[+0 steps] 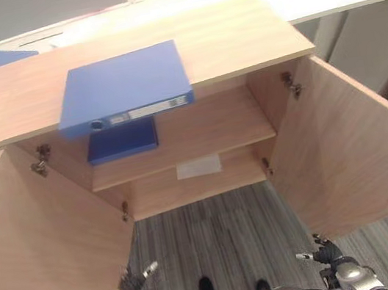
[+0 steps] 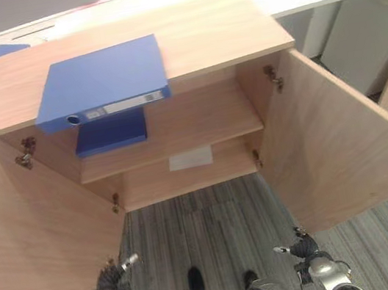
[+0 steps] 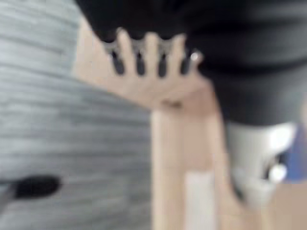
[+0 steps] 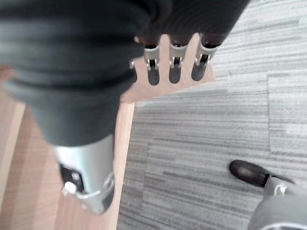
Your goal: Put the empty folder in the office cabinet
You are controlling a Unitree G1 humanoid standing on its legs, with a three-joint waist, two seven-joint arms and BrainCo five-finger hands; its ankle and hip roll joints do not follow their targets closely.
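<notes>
Both hands [image 1: 140,288] low, well apart from folder [image 1: 125,88] atop cabinet [image 1: 235,34]

Matt wood cabinet [image 1: 121,68], smooth plastic folder [image 1: 124,86]

blue folders: 3, perhaps [image 1: 124,86] | cabinet doors: 2 [image 1: 350,141] | white labels: 2 [image 1: 198,166]

The left eye and right eye views look steeply down from head height onto the open cabinet [image 1: 179,147] and the striped floor [image 1: 217,238] in front of it. Both share nearly the same scene, slightly offset sideways. Each wrist view looks from very close along its own hand, left hand [image 3: 148,57] and right hand [image 4: 175,62], towards floor and cabinet wood.
</notes>
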